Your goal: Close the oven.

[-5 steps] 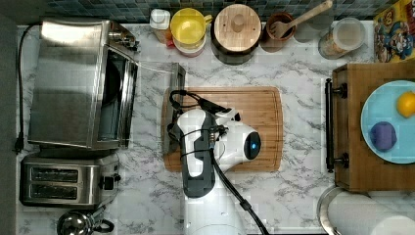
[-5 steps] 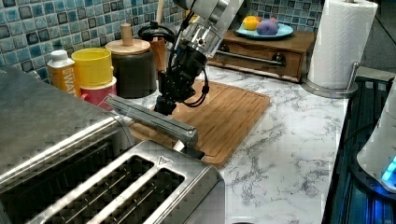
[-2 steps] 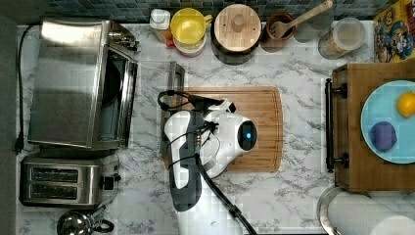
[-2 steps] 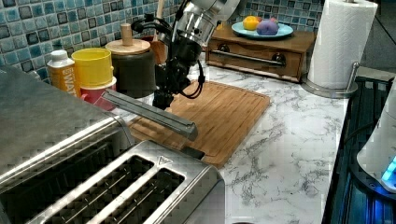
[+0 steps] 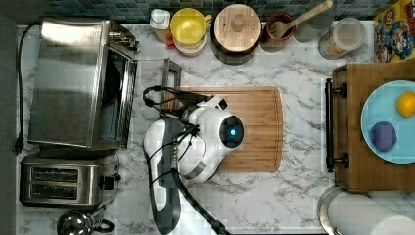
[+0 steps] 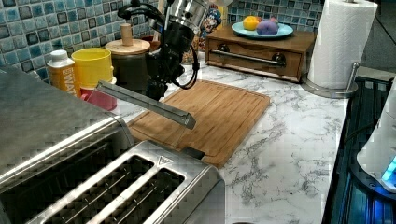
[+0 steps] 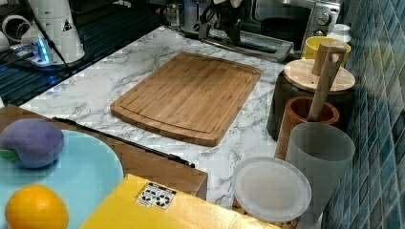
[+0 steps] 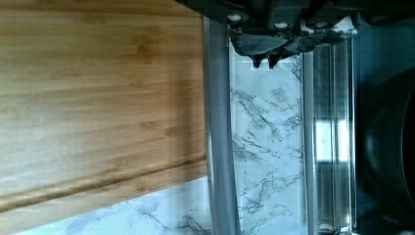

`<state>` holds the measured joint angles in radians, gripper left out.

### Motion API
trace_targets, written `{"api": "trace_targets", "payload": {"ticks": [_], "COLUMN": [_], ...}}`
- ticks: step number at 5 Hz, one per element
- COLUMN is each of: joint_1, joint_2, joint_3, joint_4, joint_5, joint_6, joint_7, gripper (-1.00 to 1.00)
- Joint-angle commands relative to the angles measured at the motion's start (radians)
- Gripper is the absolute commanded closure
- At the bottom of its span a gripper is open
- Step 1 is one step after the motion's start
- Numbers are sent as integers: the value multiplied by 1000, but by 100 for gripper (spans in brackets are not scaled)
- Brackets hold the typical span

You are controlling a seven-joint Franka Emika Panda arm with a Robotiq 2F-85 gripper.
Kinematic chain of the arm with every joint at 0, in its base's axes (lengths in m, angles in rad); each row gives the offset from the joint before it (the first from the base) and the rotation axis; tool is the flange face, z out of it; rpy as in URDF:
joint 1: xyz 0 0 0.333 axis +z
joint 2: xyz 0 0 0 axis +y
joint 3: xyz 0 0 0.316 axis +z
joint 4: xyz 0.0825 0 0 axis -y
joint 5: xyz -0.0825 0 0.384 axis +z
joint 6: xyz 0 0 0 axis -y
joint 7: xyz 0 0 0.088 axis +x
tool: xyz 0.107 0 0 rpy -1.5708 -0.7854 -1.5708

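Note:
The stainless-steel oven [image 5: 68,83] stands at the top view's left, its dark inside showing. Its glass door [image 8: 269,147] hangs partly raised and tilted off the counter, with the metal bar handle [image 6: 144,103] along its free edge. My gripper [image 6: 156,87] is just behind that bar in the left view. My fingertips [image 8: 258,59] are shut together with nothing between them, over the glass side of the handle [image 8: 220,147]. Whether they touch the door I cannot tell. The white arm [image 5: 210,137] covers the cutting board's left end.
A bamboo cutting board [image 5: 254,127] lies beside the door. A two-slot toaster [image 5: 63,178] sits right next to the oven. A yellow cup [image 5: 188,27] and a wood-lidded canister [image 5: 237,24] line the back wall. A wooden box [image 5: 347,122] stands at the top view's right.
The arm has moved towards the oven. The door has risen further to a tilted, half-raised angle, its handle now closer to the oven.

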<state>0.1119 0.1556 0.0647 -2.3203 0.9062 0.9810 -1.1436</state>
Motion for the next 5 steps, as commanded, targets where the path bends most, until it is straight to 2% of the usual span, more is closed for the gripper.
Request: {"api": "trace_targets", "payload": {"ticks": [1, 2, 3, 4, 5], "joint_1": [110, 109, 116, 126, 169], "joint_2": [-55, -55, 1, 21, 76], "joint_3": [193, 217, 240, 248, 232], "joint_4": [293, 346, 450, 504, 627], "joint_5": [-230, -416, -667, -831, -1035], "joint_6": [-15, -64, -157, -207, -365], "joint_7": [324, 515, 719, 909, 1110], "gripper": [100, 100, 100, 100, 100]}}
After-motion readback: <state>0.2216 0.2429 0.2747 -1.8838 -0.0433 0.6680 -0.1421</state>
